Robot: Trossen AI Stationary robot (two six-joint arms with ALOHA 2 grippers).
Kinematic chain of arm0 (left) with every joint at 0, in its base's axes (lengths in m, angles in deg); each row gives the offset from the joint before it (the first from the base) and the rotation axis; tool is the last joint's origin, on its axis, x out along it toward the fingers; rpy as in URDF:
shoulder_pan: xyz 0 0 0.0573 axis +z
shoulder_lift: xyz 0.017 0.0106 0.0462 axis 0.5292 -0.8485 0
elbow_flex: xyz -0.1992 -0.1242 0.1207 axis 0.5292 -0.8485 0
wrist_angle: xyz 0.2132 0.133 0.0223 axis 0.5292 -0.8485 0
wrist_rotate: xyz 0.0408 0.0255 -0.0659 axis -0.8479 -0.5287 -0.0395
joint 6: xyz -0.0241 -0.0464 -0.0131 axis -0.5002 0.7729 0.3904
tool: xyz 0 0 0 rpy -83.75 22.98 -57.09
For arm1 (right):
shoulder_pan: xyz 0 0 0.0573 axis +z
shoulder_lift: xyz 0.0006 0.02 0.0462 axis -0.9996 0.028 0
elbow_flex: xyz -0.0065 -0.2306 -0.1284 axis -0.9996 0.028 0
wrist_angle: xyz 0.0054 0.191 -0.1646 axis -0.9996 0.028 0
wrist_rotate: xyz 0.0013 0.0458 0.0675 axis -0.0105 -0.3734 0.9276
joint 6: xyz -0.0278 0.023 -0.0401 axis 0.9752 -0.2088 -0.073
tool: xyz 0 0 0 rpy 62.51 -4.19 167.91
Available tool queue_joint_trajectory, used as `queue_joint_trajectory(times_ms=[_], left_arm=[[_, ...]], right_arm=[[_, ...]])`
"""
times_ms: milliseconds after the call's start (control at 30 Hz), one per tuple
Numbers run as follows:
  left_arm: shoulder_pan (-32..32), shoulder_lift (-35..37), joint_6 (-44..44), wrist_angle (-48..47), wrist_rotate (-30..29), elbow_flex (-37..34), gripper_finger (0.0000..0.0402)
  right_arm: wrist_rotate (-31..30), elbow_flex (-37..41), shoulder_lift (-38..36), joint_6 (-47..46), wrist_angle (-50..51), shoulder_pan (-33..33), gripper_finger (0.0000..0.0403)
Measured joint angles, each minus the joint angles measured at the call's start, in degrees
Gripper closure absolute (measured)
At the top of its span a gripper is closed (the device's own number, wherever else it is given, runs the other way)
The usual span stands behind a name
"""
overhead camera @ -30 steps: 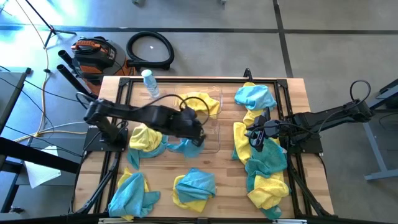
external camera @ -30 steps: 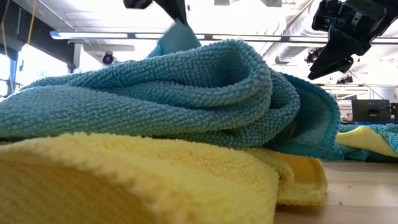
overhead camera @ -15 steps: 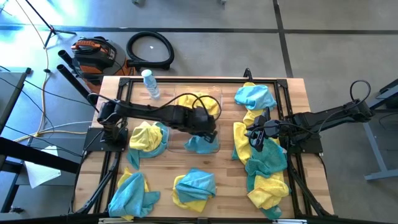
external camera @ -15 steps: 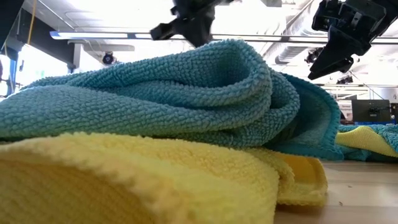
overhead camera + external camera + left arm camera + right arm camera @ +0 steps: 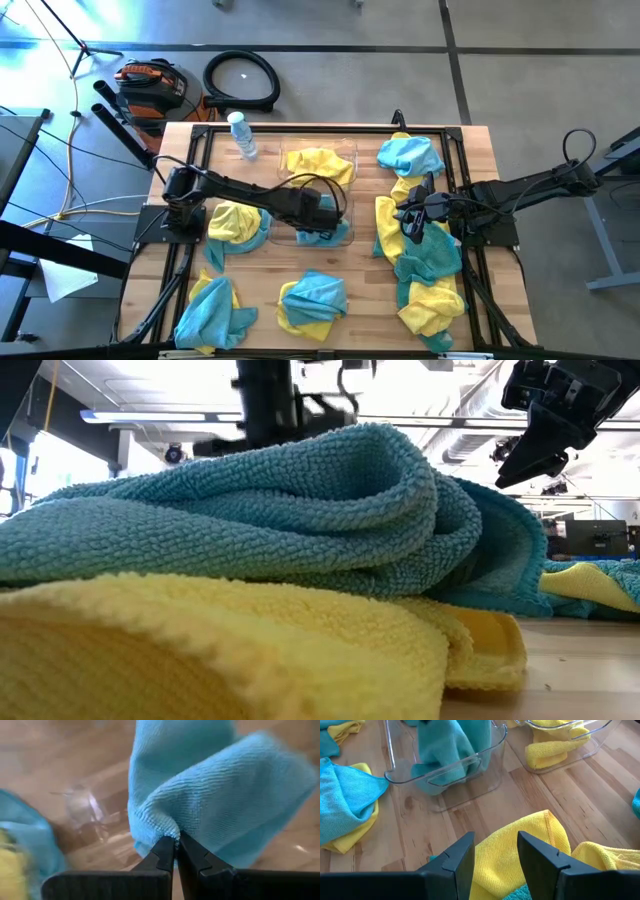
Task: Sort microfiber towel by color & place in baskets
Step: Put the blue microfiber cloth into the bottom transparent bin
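Observation:
My left gripper (image 5: 322, 215) is over the near clear basket (image 5: 347, 236) at the table's middle, shut on a teal towel (image 5: 215, 805). That towel hangs down inside the basket (image 5: 445, 770), as the right wrist view shows it (image 5: 445, 750). The far basket (image 5: 352, 150) holds a yellow towel (image 5: 318, 163). My right gripper (image 5: 495, 850) is open and touches nothing, hovering above a yellow towel (image 5: 520, 845) in the right-hand row; in the high view it is right of the baskets (image 5: 410, 222). My left gripper pinches a bunched fold of the teal towel (image 5: 167, 831) between its two fingertips, coming from above. The cloth hangs below the fingers into the near basket. Whether its lower end rests on the basket's floor is hidden by the arm and the towel.
Mixed yellow and teal towels lie in heaps: left of the baskets (image 5: 235, 222), at the near left (image 5: 212, 310), near middle (image 5: 312, 302), along the right side (image 5: 425, 270) and at the far right (image 5: 410, 155). A clear water bottle (image 5: 241, 135) lies at the far left.
My left gripper has lowered the teal towel over the near basket. The towel, which trailed by the left heap, now hangs inside the basket.

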Motion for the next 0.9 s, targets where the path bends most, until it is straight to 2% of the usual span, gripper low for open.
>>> queue_joint_trajectory(times_ms=[100, 233, 433, 633, 900], left_arm=[[0.1, 0.1, 2.5, 6.4, 0.6, -4.2, 0.0401], [0.1, 0.0, 6.3, 10.8, 0.4, -6.2, 0.0400], [0.4, -0.1, 8.4, 11.6, -0.1, -6.6, 0.0386], [0.6, -0.1, 6.2, 11.6, -1.0, -6.6, 0.0356], [1.4, -0.1, 5.8, 11.5, -1.0, -6.6, 0.0296]], right_arm=[[0.0, 0.0, 0.0, 0.0, 0.0, 0.0, 0.0259], [0.0, 0.0, 0.0, 0.0, 0.0, 0.0, 0.0259], [0.0, 0.0, 0.0, 0.0, 0.0, 0.0, 0.0259], [0.0, 0.0, 0.0, 0.0, 0.0, 0.0, 0.0259], [0.0, 0.0, 0.0, 0.0, 0.0, 0.0, 0.0259]])
